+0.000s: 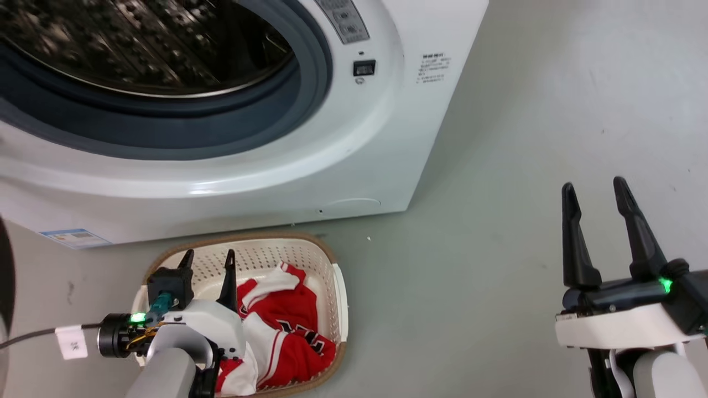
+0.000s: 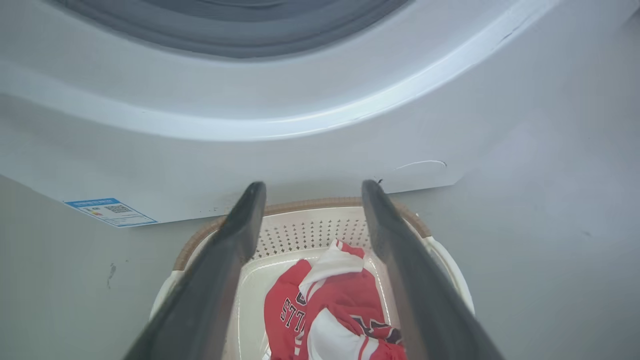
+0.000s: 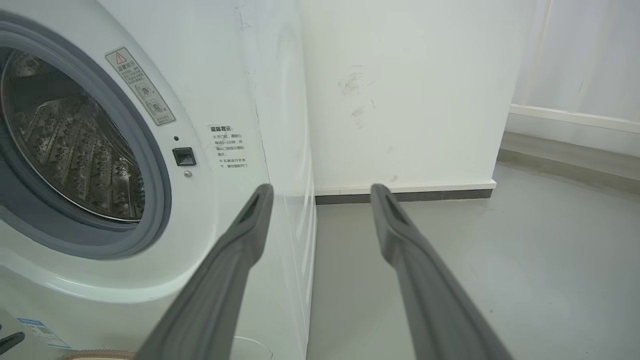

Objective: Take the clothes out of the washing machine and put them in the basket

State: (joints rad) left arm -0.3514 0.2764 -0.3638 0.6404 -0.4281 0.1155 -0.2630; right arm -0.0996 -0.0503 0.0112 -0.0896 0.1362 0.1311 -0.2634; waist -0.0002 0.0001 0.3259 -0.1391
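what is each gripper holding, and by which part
Nothing. The left gripper is open above the clothes in the basket; the right gripper is open too.

The right gripper (image 3: 321, 192) has its two dark fingers (image 3: 235, 270) spread apart with nothing between them, held in the air beside the washing machine (image 3: 225, 100). The machine stands on the left, its round opening ringed by a grey seal (image 3: 155, 200) around the perforated steel drum (image 3: 65, 150). A warning sticker (image 3: 140, 86) and a small black latch (image 3: 184, 156) sit just right of the opening. A blue label (image 3: 42, 332) marks the machine's lower front. Behind are a white wall (image 3: 400, 75) with a dark baseboard (image 3: 425, 194) and grey floor (image 3: 500, 260).
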